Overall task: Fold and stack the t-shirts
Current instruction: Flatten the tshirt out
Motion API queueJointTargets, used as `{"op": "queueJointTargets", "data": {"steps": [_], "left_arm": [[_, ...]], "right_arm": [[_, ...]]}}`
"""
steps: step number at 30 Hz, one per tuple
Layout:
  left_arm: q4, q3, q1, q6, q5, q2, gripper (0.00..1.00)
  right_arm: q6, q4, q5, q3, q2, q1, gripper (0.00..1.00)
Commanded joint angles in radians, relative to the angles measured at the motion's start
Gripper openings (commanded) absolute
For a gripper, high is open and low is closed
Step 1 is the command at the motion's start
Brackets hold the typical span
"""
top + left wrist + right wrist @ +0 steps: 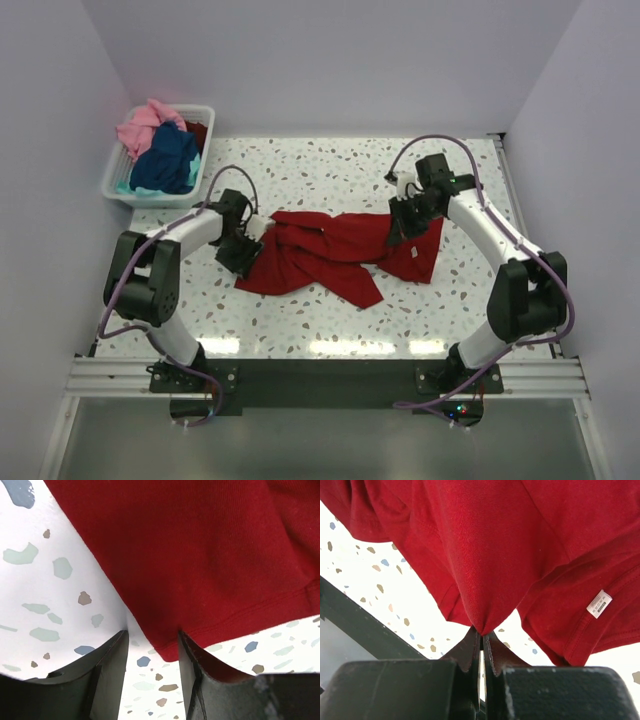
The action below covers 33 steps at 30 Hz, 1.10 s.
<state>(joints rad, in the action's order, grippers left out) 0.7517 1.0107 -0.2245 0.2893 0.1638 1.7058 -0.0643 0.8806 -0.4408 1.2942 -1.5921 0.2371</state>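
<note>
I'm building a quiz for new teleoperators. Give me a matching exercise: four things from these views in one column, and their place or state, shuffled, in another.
1 left gripper
2 right gripper
3 red t-shirt
4 navy t-shirt

A in the white basket
B shut on a fold of red cloth
C crumpled on the table
D jaws apart at a red hem

Pairs: 1-D, 2-B, 3-C, 4-A

Plain pale walls [330,60] enclose a speckled terrazzo table [320,165] under bright, even light.
</note>
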Motion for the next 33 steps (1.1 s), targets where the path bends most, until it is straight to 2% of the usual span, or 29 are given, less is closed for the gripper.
{"op": "queueJointTargets", "data": {"steps": [1,6,11,14,15,17,18,20,23,27,30,33], "left_arm": [[0.002,-0.041,-0.055,-0.042,-0.084,0.041,0.49],[0.028,-0.038,-0.124,-0.062,-0.161,0.067,0.50],[0.055,-0.047,-0.125,-0.042,-0.172,0.129,0.48],[0.054,-0.043,-0.125,-0.036,-0.145,0.144,0.36],[0.046,-0.038,-0.125,-0.038,-0.138,0.149,0.26],[0.034,-0.034,-0.124,-0.039,-0.135,0.158,0.15],[0.022,-0.031,-0.121,-0.039,-0.142,0.158,0.06],[0.014,0.005,-0.087,-0.036,-0.153,0.150,0.00],[0.026,0.135,0.003,-0.030,-0.161,0.141,0.00],[0.067,0.435,0.073,0.013,-0.216,0.135,0.00],[0.051,0.560,0.074,0.068,-0.256,0.091,0.00],[0.016,0.582,0.074,0.112,-0.267,0.002,0.00]], "right_arm": [[-0.009,0.003,0.005,0.042,0.041,-0.002,0.00],[-0.023,0.012,0.019,0.045,0.046,-0.004,0.00],[-0.031,0.014,0.027,0.040,0.058,-0.007,0.00],[-0.032,0.012,0.031,0.039,0.066,-0.016,0.00],[-0.032,0.011,0.030,0.042,0.069,-0.021,0.00],[-0.031,0.011,0.031,0.048,0.072,-0.036,0.00],[-0.032,0.015,0.031,0.062,0.076,-0.047,0.00],[-0.049,0.030,0.031,0.083,0.077,-0.080,0.00],[-0.089,0.064,0.033,0.152,0.061,-0.142,0.00],[-0.126,0.106,0.036,0.322,0.014,-0.222,0.00],[-0.135,0.144,0.034,0.471,-0.034,-0.284,0.00],[-0.143,0.185,0.034,0.599,-0.049,-0.334,0.00]]}}
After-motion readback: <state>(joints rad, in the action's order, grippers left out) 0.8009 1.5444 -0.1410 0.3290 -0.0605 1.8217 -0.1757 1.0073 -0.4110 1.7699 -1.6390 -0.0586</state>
